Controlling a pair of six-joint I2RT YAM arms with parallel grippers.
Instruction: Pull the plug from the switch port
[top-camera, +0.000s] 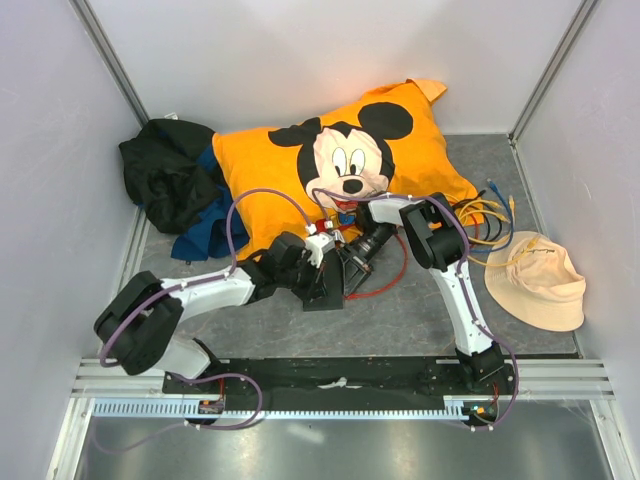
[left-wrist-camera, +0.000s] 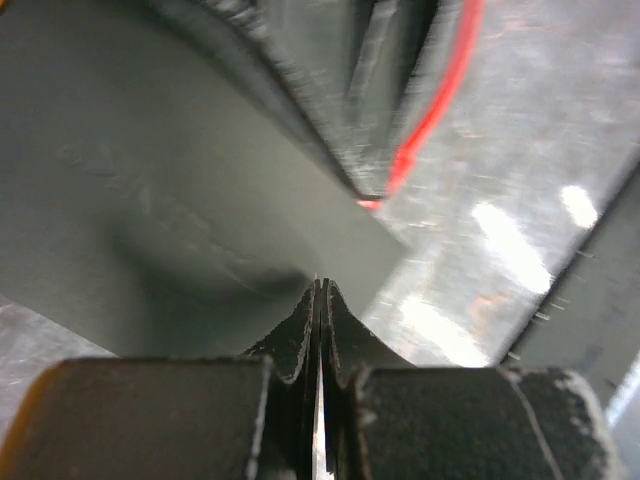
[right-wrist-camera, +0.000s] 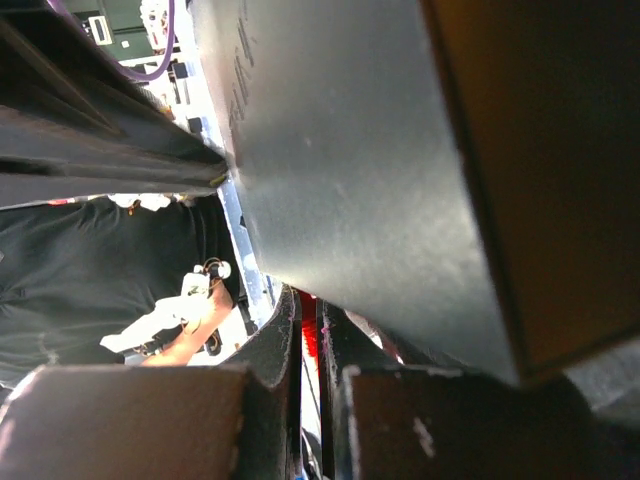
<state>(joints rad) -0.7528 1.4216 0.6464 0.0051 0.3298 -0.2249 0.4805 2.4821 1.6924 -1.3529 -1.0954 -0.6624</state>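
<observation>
The switch (top-camera: 327, 291) is a flat dark box on the table between my two arms, mostly covered by them. It fills the left wrist view (left-wrist-camera: 180, 190) and the right wrist view (right-wrist-camera: 370, 180) as a grey slab. A red cable (top-camera: 388, 278) loops off to its right and also shows in the left wrist view (left-wrist-camera: 432, 112). My left gripper (top-camera: 316, 268) is shut, its tips (left-wrist-camera: 320, 287) against the switch's flat face. My right gripper (top-camera: 347, 264) is shut on the red cable (right-wrist-camera: 309, 338) at the switch's edge. The plug and port are hidden.
An orange Mickey Mouse pillow (top-camera: 350, 150) lies just behind the switch. A black heap of cloth (top-camera: 168, 172) and a blue cloth (top-camera: 205, 238) lie at the back left. A beige hat (top-camera: 536, 280) and loose yellow and blue cables (top-camera: 486, 214) lie at the right.
</observation>
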